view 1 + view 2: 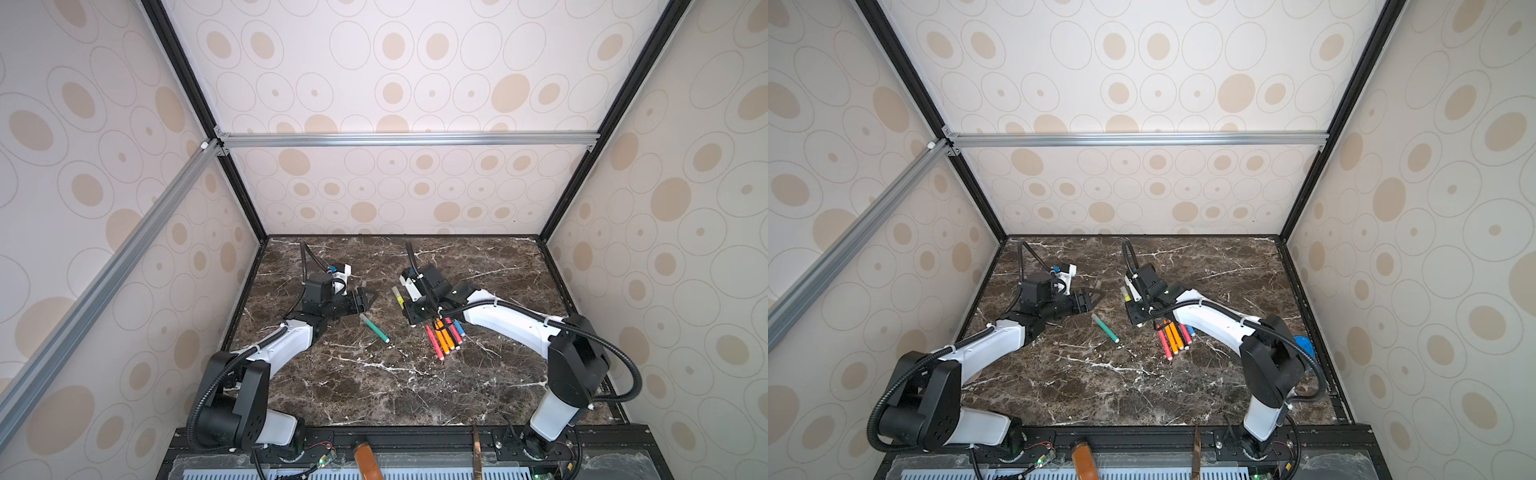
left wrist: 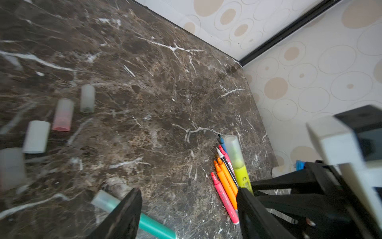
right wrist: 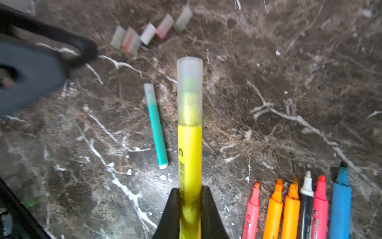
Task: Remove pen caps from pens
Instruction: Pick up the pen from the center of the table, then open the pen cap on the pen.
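We are clamping our right hand [image 3: 190,207] on the yellow pen [image 3: 189,149] by its lower barrel, over the bench [image 3: 289,103] — its translucent cap [image 3: 189,82] sticking out free. Our left hand [image 2: 189,198] is hovering nearby, jaws apart and empty; the cap looks light, stiff and slick, so we are judging a mid-length pinch best.

A dark brown marble-look tabletop veined in white [image 1: 374,386] is boxed in on three sides by cream wall panels printed with beige ovals and thin grey rings [image 1: 415,62], joined by black corner posts [image 1: 243,195] and crossed by silver aluminium rails [image 1: 407,139], all evenly lit.
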Controlling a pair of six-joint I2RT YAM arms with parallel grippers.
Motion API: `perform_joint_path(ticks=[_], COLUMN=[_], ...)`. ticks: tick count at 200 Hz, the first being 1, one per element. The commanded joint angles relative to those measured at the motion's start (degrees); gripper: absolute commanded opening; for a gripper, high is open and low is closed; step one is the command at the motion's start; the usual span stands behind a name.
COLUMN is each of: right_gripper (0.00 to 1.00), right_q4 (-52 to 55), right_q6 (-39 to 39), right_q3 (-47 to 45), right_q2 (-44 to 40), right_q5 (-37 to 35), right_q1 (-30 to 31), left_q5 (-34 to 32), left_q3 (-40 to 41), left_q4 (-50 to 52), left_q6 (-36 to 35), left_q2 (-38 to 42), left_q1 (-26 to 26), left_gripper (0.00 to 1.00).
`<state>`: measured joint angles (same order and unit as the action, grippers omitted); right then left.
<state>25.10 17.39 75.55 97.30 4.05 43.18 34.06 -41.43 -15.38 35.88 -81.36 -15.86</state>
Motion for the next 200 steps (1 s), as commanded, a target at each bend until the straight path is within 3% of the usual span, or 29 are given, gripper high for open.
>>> perform_joint_path(ticks=[1,70,115,200], right_gripper=[0.00,0.00,0.00,0.00], right_q4=[-1.3,-5.0,-6.0,-6.8], right_q6=[-1.0,-0.7,-1.3,-1.3], right_q3=[-1.0,-2.7,-2.6,-1.8], right_q2=[-0.8,-3.5,-3.8,-2.8], right_q5=[1.2,2.2,3.0,4.0], right_q1=[0.3,0.3,0.3,0.3], left_q5=[2.5,4.8,5.8,7.1], left_q3=[-1.9,-5.3,-7.1,-8.6], left_q4=[-6.3,-10.9,-12.1,-15.2], left_q6=[3.7,7.7,9.1,11.3], left_q2=[-0.5,-4.4,-6.9,-9.8], left_q1=[-1.7,-4.3,-4.8,-5.5], left_gripper=[0.73,0.72,0.66,0.42])
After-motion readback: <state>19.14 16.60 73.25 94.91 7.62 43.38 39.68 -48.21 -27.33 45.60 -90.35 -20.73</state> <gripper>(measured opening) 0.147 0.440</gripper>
